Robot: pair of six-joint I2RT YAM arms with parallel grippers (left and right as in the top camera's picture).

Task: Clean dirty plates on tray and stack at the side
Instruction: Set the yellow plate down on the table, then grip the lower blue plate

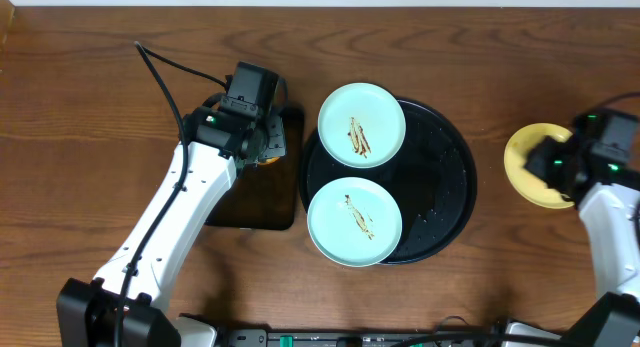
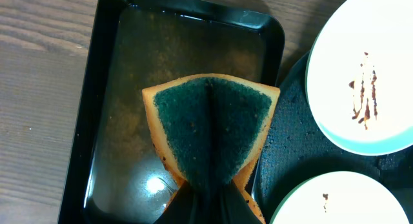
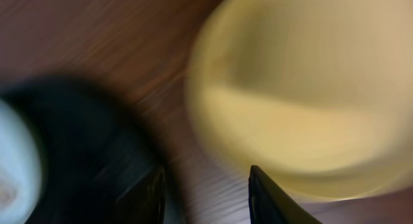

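Observation:
Two pale mint-blue plates with brown smears lie on the round black tray [image 1: 450, 177]: one at the back [image 1: 361, 121], one at the front [image 1: 354, 222]. Both show in the left wrist view, back [image 2: 361, 82] and front [image 2: 342, 201]. The pale yellow plate [image 1: 527, 167] lies on the bare wood right of the tray, blurred in the right wrist view [image 3: 297, 101]. My left gripper [image 2: 210, 201] is shut on the green-and-yellow sponge [image 2: 210, 130], held over the rectangular tray. My right gripper [image 3: 206, 192] is open and empty beside the yellow plate.
A smaller rectangular black tray [image 2: 110, 108] holding brownish water sits left of the round tray, under my left gripper [image 1: 262, 137]. Bare wood-grain tabletop [image 1: 90, 107] surrounds both trays. My right arm [image 1: 600, 162] partly covers the yellow plate.

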